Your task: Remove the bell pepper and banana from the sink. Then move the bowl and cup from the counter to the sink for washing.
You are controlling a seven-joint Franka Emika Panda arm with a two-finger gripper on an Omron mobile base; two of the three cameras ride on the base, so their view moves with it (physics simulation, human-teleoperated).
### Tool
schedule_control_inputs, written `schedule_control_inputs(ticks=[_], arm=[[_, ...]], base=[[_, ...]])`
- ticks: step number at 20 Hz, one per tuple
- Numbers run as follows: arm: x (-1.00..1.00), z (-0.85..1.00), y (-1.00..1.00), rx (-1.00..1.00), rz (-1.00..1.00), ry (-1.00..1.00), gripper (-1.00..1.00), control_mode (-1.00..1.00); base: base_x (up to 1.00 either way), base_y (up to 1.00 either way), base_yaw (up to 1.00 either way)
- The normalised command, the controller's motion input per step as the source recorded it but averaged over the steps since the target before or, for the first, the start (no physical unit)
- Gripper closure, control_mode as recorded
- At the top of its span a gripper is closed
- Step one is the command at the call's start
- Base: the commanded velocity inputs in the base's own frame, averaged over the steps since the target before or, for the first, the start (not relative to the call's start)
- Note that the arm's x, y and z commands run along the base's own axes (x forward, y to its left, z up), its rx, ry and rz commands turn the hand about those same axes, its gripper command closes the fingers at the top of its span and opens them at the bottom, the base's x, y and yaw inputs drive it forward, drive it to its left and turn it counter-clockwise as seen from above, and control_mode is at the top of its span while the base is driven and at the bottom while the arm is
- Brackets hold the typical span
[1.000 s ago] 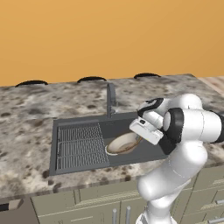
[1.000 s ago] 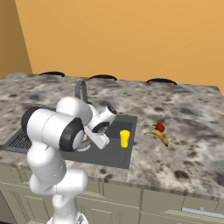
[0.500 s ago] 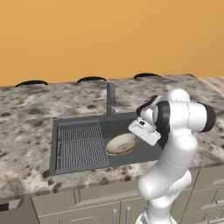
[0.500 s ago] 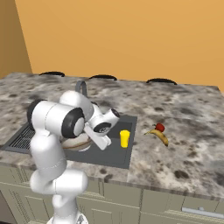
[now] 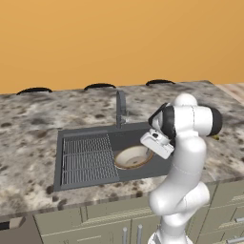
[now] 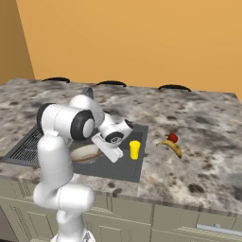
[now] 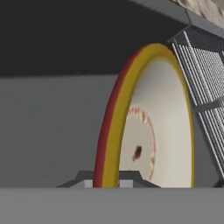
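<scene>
**A:** Where is the bowl found?

**B:** It is seen inside the sink, beside the ribbed drainer. The cup is stood at the basin's other end. The banana and pepper are laid together on the counter.

**A:** How is the gripper set?

**B:** Its jaws are nearly together, and the bowl's rim appears to be pinched between them.

**A:** How is the bowl expected to handle?

**B:** It is judged stiff, glossy and likely slippery, perhaps breakable if dropped. It is too wide to be spanned, so the rim is the place to be gripped.
</scene>
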Motion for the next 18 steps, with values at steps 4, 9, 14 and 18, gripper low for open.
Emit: schedule_control_inputs(ticks=[4,9,14,18], arm=[[0.05,-0.16,0.00,0.00,0.04,0.00,1.00,-1.00],[0.09,-0.15,0.00,0.00,0.05,-0.01,1.00,-1.00],[0.17,-0.16,0.03,0.00,0.05,-0.02,1.00,-1.00],[0.26,-0.12,0.00,0.00,0.04,0.00,1.00,-1.00]], base=[[0.00,0.00,0.00],[0.00,0.00,0.00],[0.00,0.00,0.00],[0.00,0.00,0.00]])
